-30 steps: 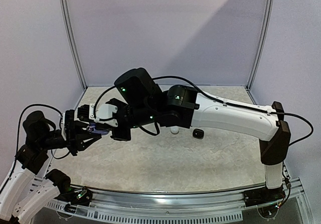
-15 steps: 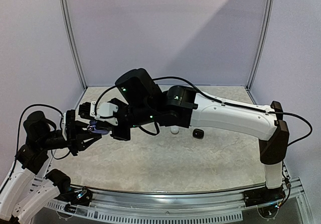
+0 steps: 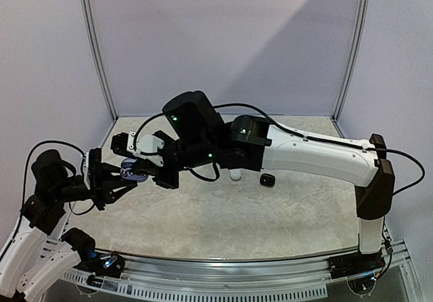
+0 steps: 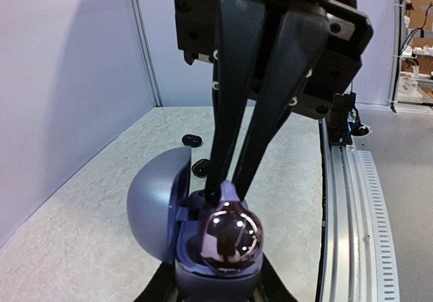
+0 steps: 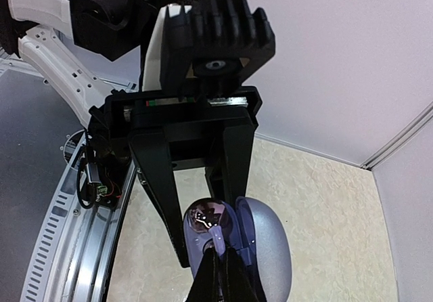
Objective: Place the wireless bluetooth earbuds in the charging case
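A blue-purple charging case [image 4: 223,271] with its lid [image 4: 152,207] swung open is held above the table, my left gripper [image 4: 220,294] shut on its base. A glossy purple earbud [image 4: 232,238] sits in the case's well. My right gripper [image 5: 222,253] comes down from above, shut on the earbud's pale stem [image 5: 216,233] at the case's rim. The right wrist view shows the earbud [image 5: 208,219], the lid [image 5: 270,248] and the left gripper's black fingers [image 5: 157,180] behind. Seen from above, both grippers meet at the case [image 3: 132,172] on the table's left side.
A small black piece [image 3: 268,180] and a small white piece [image 3: 235,175] lie mid-table under the right arm. Two small black pieces [image 4: 192,139] [image 4: 200,167] show beyond the case. A metal rail [image 4: 352,200] runs along the table's near edge.
The right arm's wrist has shifted only slightly, its fingers staying at the case. The left arm and case have held still.
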You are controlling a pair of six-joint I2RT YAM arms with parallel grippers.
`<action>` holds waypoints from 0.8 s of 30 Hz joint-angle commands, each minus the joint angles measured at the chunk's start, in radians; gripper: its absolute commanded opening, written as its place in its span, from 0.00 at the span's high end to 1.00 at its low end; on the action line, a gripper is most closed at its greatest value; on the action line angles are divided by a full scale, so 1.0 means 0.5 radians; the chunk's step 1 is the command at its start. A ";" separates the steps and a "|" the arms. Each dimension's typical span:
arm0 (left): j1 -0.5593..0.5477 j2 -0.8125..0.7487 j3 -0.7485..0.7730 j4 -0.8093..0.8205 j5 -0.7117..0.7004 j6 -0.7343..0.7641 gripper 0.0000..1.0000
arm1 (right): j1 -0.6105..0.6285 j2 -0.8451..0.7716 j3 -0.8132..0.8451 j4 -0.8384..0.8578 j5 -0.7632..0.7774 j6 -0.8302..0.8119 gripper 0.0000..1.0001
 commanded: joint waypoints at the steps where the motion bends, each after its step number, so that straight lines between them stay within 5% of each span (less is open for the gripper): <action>1: -0.029 -0.013 0.021 0.008 0.043 0.019 1.00 | -0.052 -0.096 -0.047 -0.023 0.046 0.026 1.00; 24: -0.030 -0.002 0.048 -0.067 0.038 0.096 1.00 | -0.054 0.079 0.133 -0.197 0.197 -0.036 1.00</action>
